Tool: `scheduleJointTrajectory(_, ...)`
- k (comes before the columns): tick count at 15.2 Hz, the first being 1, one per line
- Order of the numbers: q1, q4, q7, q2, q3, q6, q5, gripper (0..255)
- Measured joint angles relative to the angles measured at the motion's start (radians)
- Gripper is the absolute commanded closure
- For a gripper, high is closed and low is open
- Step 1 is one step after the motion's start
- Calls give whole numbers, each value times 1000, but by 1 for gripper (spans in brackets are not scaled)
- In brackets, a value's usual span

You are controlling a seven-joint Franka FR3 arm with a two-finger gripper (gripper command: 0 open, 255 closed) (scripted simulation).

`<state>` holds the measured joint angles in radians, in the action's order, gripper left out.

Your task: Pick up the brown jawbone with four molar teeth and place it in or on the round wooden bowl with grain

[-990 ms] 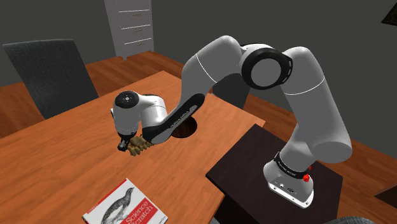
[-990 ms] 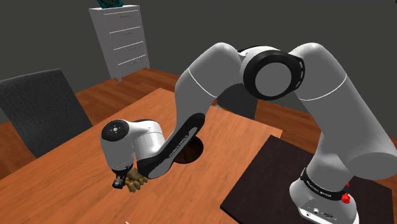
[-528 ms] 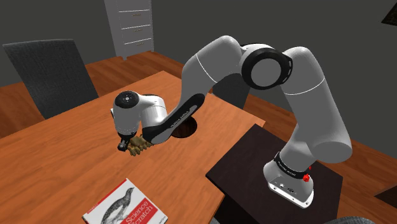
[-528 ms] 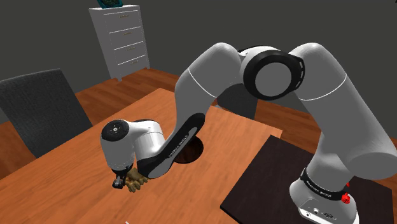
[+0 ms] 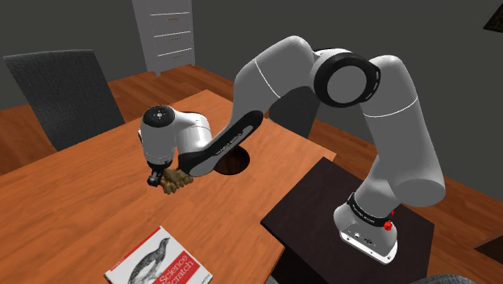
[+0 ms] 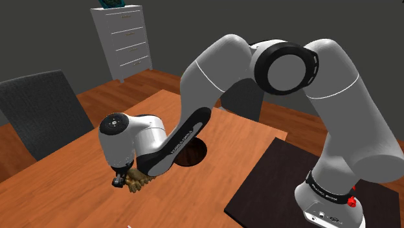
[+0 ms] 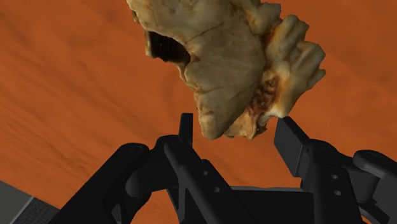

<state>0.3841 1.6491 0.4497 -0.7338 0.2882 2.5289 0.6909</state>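
I have the gripper (image 7: 234, 127) low over the orange-brown wooden table (image 5: 72, 202). Its 2 black fingers (image 7: 289, 143) are clamped on the narrow end of the tan jawbone (image 7: 222, 63), 1 on each side. The bone's lumpy teeth point away from the hand, along the side by one finger. I cannot tell whether the bone is clear of the table top. In the shoulder view it sits just right of the hand, near the middle of the table. The round dark bowl (image 6: 196, 153) lies farther right and a little beyond, partly hidden behind the forearm. A book (image 5: 161, 262) with a bird on its cover lies at the near edge. A grey chair (image 5: 68, 93) stands at the far left.
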Motion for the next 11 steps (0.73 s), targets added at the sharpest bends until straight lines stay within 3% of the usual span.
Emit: scheduleJointTrajectory(11,-31,11,-59,98,49,-84,-60,255)
